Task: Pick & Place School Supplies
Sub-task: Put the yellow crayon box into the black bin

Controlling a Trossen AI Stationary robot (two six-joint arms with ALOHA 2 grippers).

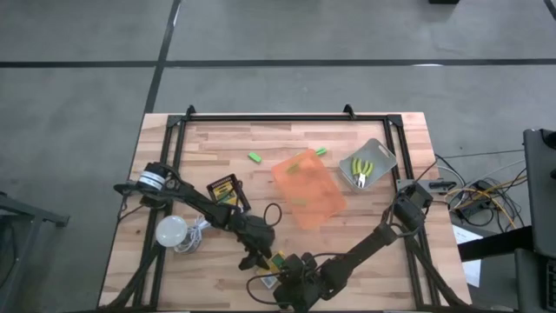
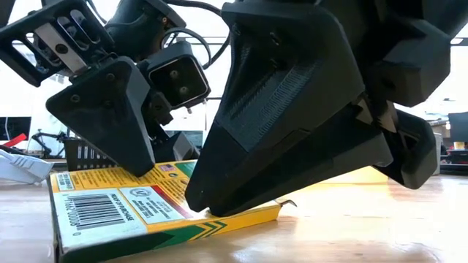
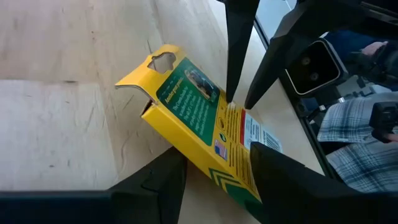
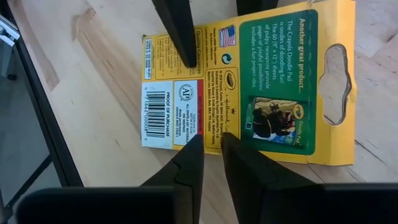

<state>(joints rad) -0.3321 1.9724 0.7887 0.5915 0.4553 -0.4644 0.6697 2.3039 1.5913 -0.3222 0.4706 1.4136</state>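
A yellow-and-green crayon box (image 1: 274, 263) lies printed back up near the table's near edge, its hang-tab flap (image 3: 134, 81) open at one end. My right gripper (image 4: 212, 140) is shut, tips down on the box. My left gripper (image 3: 214, 174) is open with one of the box's long edges between its fingers. One left fingertip (image 4: 188, 59) stands over the box's face. I cannot tell whether it touches. My right gripper rests its two shut fingertips (image 3: 235, 98) on the box's printed face, close to one long edge (image 4: 208, 149) and about midway along it. The fingers slant down from the near right. The box lies flat on the table under them (image 2: 194, 208).
Farther back are a second crayon box (image 1: 224, 189), an orange tray (image 1: 308, 189), two green blocks (image 1: 254, 157) (image 1: 320, 151) and a grey bin (image 1: 382, 156) holding yellow-handled tools (image 1: 362, 169). A white bulb (image 1: 171, 230) lies at the left. A person's plaid clothing (image 3: 354, 143) shows beyond the near edge.
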